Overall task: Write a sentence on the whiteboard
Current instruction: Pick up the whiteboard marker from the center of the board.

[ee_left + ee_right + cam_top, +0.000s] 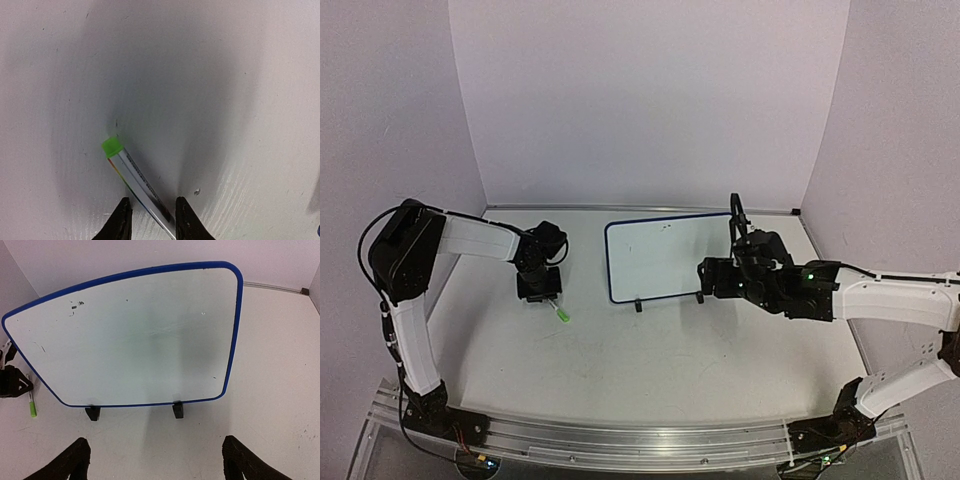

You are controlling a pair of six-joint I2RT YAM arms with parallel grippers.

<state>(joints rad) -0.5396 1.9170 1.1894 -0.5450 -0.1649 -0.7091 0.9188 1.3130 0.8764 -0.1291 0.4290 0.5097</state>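
Observation:
The whiteboard stands on its two black feet at the middle back of the table. Its face is blank apart from a few small dark specks, and no green sentence shows on it. A white marker with a green cap lies on the table left of the board. My left gripper is low over it, jaws open with one on each side of the barrel. My right gripper is wide open and empty, just in front of the board's right foot.
White walls close the table at the back and on both sides. The right arm reaches in from the right, along the board's near right side. The left gripper and the marker show at the right wrist view's left edge.

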